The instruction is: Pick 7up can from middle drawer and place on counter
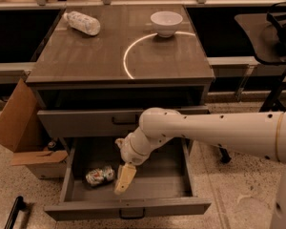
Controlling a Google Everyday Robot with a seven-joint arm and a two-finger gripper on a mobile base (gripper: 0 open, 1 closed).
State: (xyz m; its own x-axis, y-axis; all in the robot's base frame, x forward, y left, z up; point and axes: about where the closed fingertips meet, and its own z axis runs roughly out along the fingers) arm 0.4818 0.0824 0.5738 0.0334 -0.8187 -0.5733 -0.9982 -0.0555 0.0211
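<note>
The 7up can [100, 175] lies on its side on the floor of the open middle drawer [171, 187], towards its left side. It is white-silver with green and red print. My gripper [124, 179] hangs down inside the drawer, just right of the can and close to it. My white arm [205, 132] reaches in from the right, over the drawer's right half. The counter [86, 56] above is glossy grey-brown with a bright arc of light on it.
A clear plastic bottle [83, 23] lies at the counter's back left. A white bowl [166, 23] stands at its back right. The upper drawer [86, 123] is closed. An open cardboard box [19, 128] stands left of the cabinet. A dark chair [271, 37] stands at the right.
</note>
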